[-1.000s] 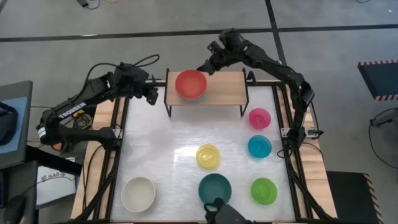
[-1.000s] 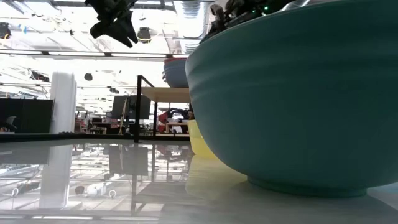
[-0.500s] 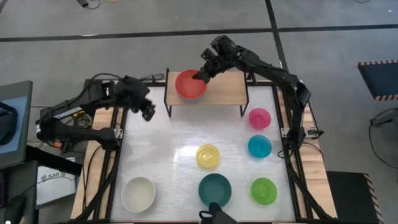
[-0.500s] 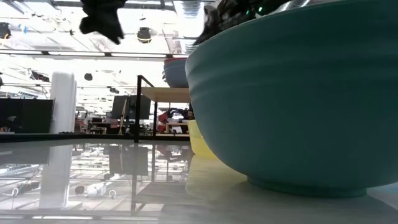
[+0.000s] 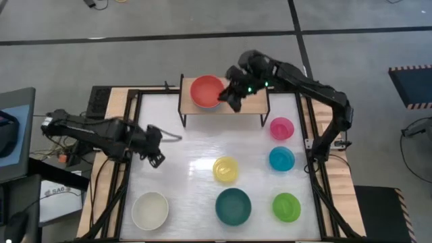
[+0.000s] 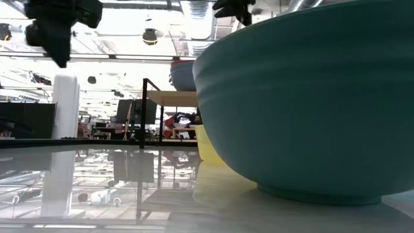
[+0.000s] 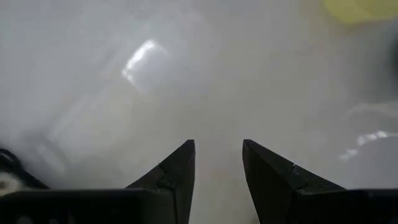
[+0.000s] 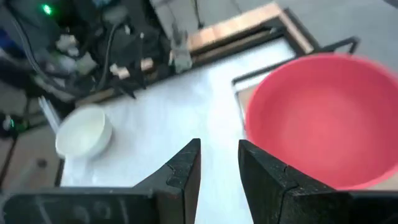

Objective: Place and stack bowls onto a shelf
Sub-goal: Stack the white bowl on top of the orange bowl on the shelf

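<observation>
The red bowl (image 5: pixel 206 91) sits on the shelf (image 5: pixel 251 96) in the upper middle of the high view, over another bowl whose bluish rim shows beneath it. 6 more wait on the white table (image 5: pixel 189 145). The white bowl (image 5: pixel 150 210) sits lower left; the left gripper (image 5: pixel 154 155) hangs above and slightly right of it, fingers parted and holding nothing, so this arm looks much the nearer for that pick. The right gripper (image 5: pixel 231 100) hovers at the red bowl's right edge, likewise parted and empty. The dark teal bowl (image 5: pixel 233 205), yellow bowl (image 5: pixel 225 169), lime bowl (image 5: pixel 286 206), cyan bowl (image 5: pixel 281 158) and pink bowl (image 5: pixel 281 127) lie centre to right.
</observation>
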